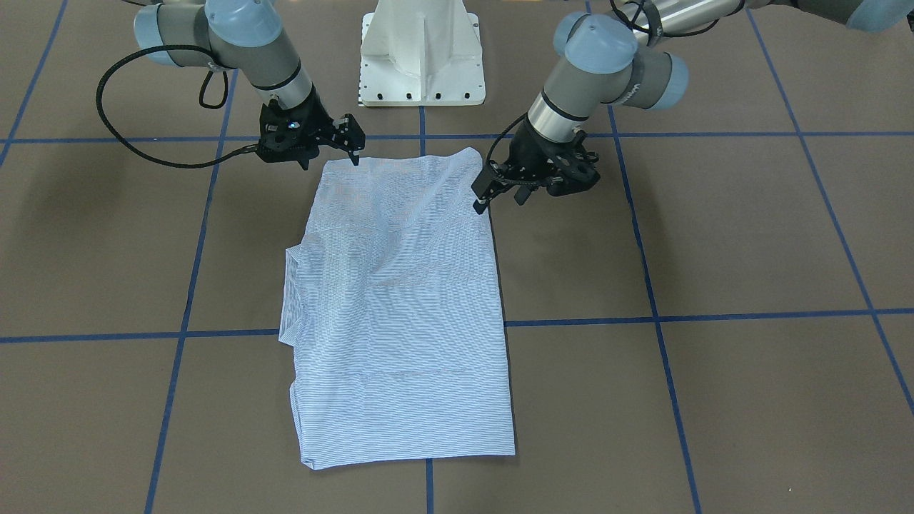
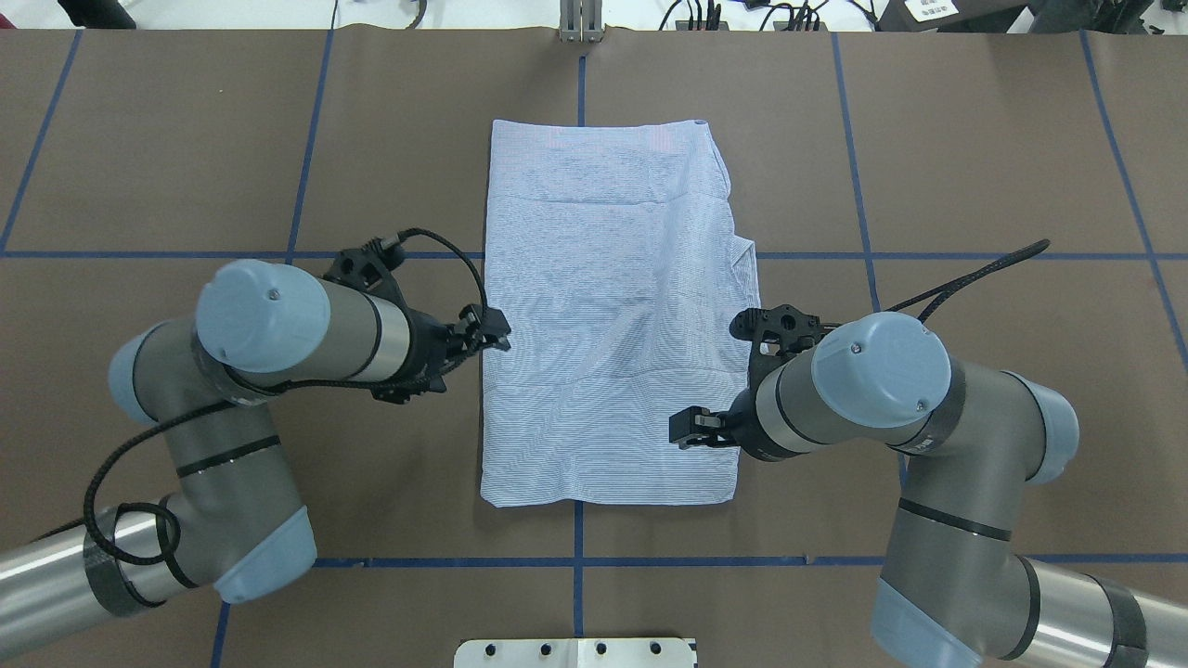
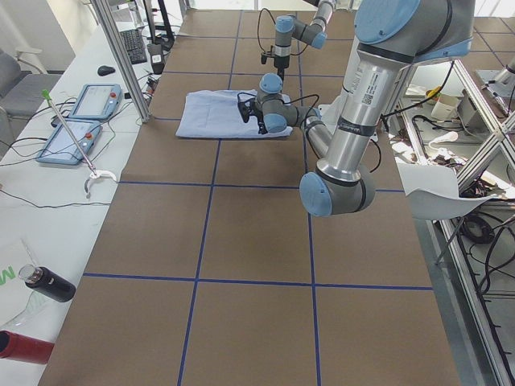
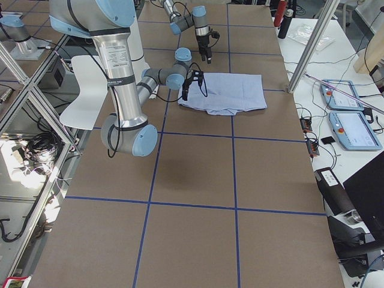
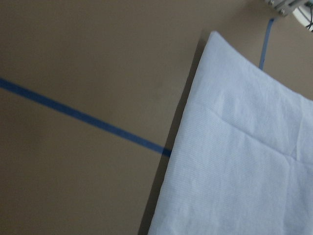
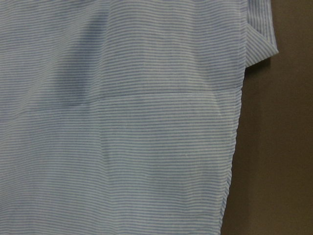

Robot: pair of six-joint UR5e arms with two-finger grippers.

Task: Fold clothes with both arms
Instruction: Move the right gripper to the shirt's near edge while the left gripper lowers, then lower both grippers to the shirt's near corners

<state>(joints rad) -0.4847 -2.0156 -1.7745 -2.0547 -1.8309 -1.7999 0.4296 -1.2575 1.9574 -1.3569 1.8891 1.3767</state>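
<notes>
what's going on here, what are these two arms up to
Two robot arms are working on folding a light-blue striped shirt, which lies flat on the brown table, already folded into a long rectangle. The left gripper is at the shirt's left edge. The right gripper is over the fabric near the shirt's right corner closest to the robot. Neither is visibly lifting any cloth, and both their jaws are open.
</notes>
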